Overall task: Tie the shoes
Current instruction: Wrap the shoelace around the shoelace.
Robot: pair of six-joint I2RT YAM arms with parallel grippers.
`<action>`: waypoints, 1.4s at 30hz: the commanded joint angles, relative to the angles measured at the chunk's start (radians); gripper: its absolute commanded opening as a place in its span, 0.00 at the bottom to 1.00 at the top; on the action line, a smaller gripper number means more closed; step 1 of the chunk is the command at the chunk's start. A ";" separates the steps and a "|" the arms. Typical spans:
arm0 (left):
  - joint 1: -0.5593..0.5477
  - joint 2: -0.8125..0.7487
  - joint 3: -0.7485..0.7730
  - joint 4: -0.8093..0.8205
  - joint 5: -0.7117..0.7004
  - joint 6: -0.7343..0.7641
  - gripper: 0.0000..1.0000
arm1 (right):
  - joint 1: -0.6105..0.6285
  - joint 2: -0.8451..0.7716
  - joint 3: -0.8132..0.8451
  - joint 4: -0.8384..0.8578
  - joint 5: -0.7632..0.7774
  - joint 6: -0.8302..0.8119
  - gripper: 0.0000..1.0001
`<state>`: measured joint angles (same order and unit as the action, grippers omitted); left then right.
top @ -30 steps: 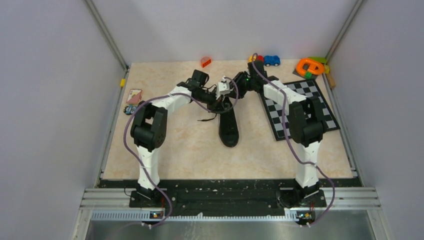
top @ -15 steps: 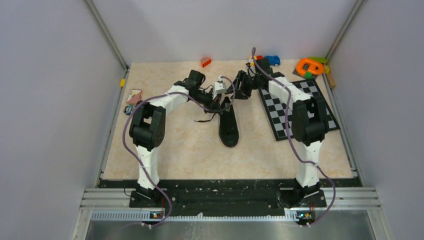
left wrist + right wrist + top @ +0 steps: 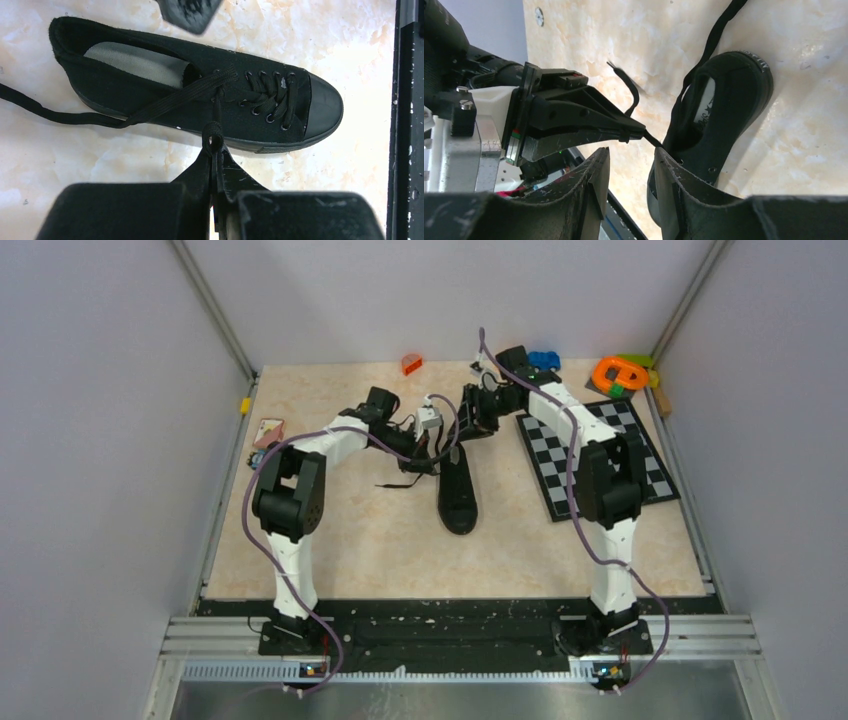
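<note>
Sneaker (image 3: 125,95): black low-top on the marbled beige counter (image 3: 100,165), toe toward the near edge, heel toward the back, grey insole (image 3: 135,62) showing.
Lace (image 3: 165,102): black, threaded through the eyelets near the toe; one end trails left onto the counter.
Left pincer (image 3: 215,150): fingers pressed together on a small lace loop beside the sole.
Black rail (image 3: 407,125): near edge.

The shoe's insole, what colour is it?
Grey insole, clearest in the left wrist view.

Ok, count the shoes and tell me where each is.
1. The black sneaker lies centrally on the table, toe toward the near edge. Another may hide under the left arm or right arm.
</note>
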<state>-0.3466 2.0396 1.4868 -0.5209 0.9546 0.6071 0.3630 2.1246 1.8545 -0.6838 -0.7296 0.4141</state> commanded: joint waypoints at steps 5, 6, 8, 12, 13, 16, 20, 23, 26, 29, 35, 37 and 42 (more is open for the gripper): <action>0.006 -0.063 -0.029 0.079 0.047 -0.051 0.00 | 0.063 0.049 0.094 -0.095 0.078 -0.092 0.40; 0.006 -0.065 -0.035 0.088 0.047 -0.054 0.00 | 0.069 0.054 0.097 -0.096 0.084 -0.094 0.40; 0.006 -0.066 -0.041 0.101 0.048 -0.059 0.00 | 0.080 0.068 0.112 -0.107 0.104 -0.100 0.40; 0.007 -0.064 -0.038 0.105 0.051 -0.064 0.00 | 0.101 0.105 0.170 -0.165 0.163 -0.128 0.40; 0.007 -0.064 -0.038 0.108 0.052 -0.067 0.00 | 0.106 0.113 0.185 -0.182 0.181 -0.134 0.40; 0.008 -0.063 -0.039 0.109 0.053 -0.069 0.00 | 0.123 0.133 0.222 -0.221 0.239 -0.158 0.39; 0.011 -0.062 -0.039 0.111 0.057 -0.068 0.00 | 0.139 0.148 0.270 -0.283 0.310 -0.201 0.39; 0.014 -0.061 -0.038 0.109 0.057 -0.069 0.00 | 0.149 0.152 0.279 -0.314 0.346 -0.223 0.39; 0.016 -0.058 -0.037 0.110 0.058 -0.070 0.00 | 0.157 0.153 0.283 -0.327 0.363 -0.238 0.39; 0.019 -0.056 -0.038 0.110 0.057 -0.074 0.00 | 0.170 0.162 0.295 -0.335 0.379 -0.250 0.38; 0.023 -0.056 -0.045 0.108 0.054 -0.077 0.00 | 0.195 0.200 0.354 -0.363 0.406 -0.260 0.38; 0.024 -0.057 -0.049 0.108 0.055 -0.078 0.00 | 0.203 0.212 0.377 -0.369 0.428 -0.262 0.37; 0.025 -0.053 -0.057 0.113 0.055 -0.087 0.00 | 0.221 0.215 0.415 -0.385 0.522 -0.265 0.33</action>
<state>-0.3279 2.0331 1.4452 -0.4301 0.9806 0.5285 0.5594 2.3520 2.2208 -1.0519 -0.2932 0.1638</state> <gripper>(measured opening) 0.014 0.339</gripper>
